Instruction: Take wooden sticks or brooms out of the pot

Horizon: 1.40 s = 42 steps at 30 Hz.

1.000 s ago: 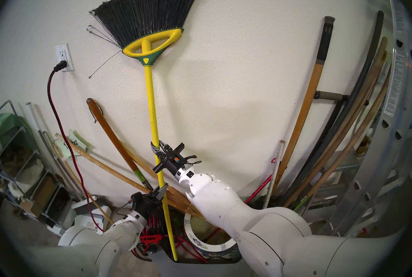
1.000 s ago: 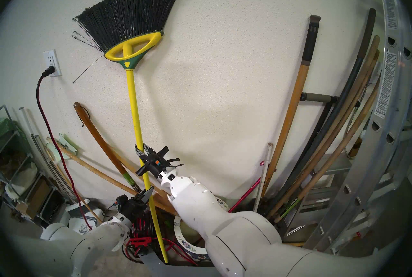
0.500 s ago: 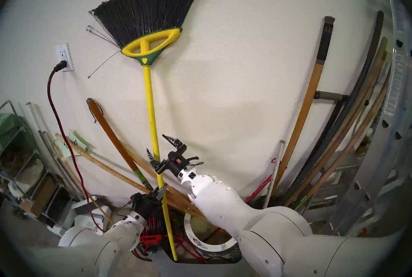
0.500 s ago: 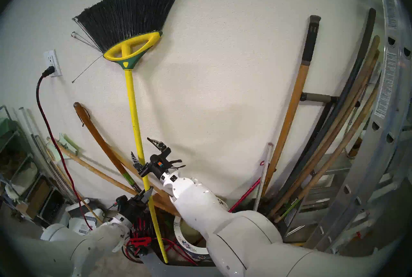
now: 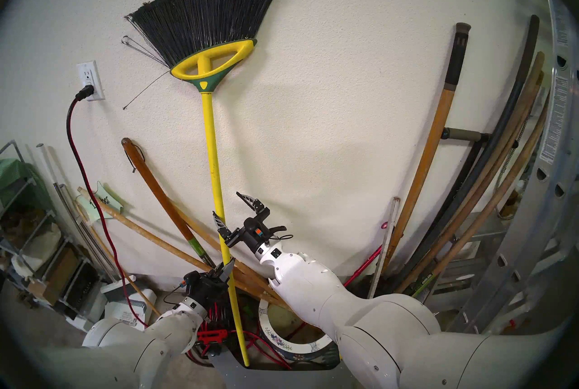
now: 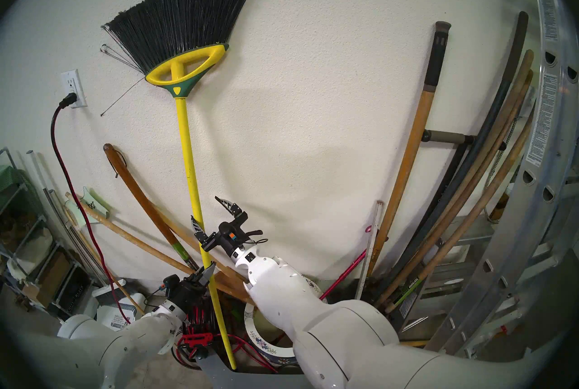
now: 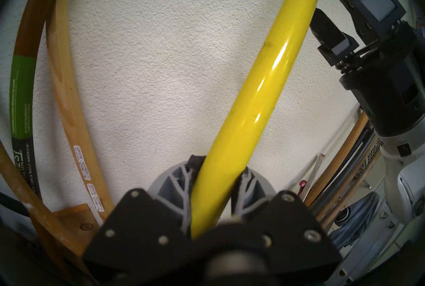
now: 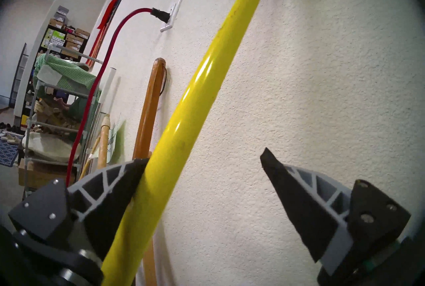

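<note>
**Op:** Textured cream wall (image 5: 329, 97) ahead. An aluminium ladder (image 5: 532, 222) and leaning tool handles (image 5: 432, 159) crowd the right; wire shelving (image 5: 28, 222) stands left.

**Spotter:** The broom?

**Op:** My broom (image 5: 216, 159) stands nearly upright, bristles up against the wall, yellow pole running down past the flowered pot (image 5: 282, 344), its tip outside the rim. Tan wooden poles (image 5: 163, 244) fan left from behind it.

**Spotter:** Grippers?

**Op:** My left gripper (image 7: 216, 177) is clamped on the pole low down. My right gripper (image 8: 202, 163) sits higher, fingers spread wide; one finger touches the pole, the other stands clear.

**Spotter:** Room?

**Op:** Bare wall right of the pole; red cord (image 5: 84, 191) and reel (image 5: 216, 325) to its left.
</note>
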Motion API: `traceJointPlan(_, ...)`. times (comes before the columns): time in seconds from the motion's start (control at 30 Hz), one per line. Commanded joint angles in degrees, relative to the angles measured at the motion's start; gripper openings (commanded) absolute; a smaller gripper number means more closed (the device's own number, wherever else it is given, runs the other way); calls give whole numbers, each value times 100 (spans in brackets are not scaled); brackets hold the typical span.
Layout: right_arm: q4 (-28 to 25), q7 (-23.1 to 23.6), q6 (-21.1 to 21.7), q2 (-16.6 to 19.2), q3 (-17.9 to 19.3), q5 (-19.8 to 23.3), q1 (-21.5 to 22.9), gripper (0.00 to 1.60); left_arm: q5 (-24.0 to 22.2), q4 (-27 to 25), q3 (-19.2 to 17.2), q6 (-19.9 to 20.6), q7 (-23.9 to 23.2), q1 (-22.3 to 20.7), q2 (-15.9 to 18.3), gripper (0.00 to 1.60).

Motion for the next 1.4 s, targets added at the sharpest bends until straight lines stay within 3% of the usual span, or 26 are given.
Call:
traceJointPlan(0.0,-183,-30,-249,-58,83,128,-89,160,-38,29,-51,10,272,-19,43,0)
traceJointPlan(0.7,-870,544,-249,70,-197,481,-356,160,17,34,-79,-27,246,-41,-8,0)
traceJointPlan(1.37,-2474,775,-249,545,-350,1210,-902,160,67,58,-88,-65,198,-90,-82,0)
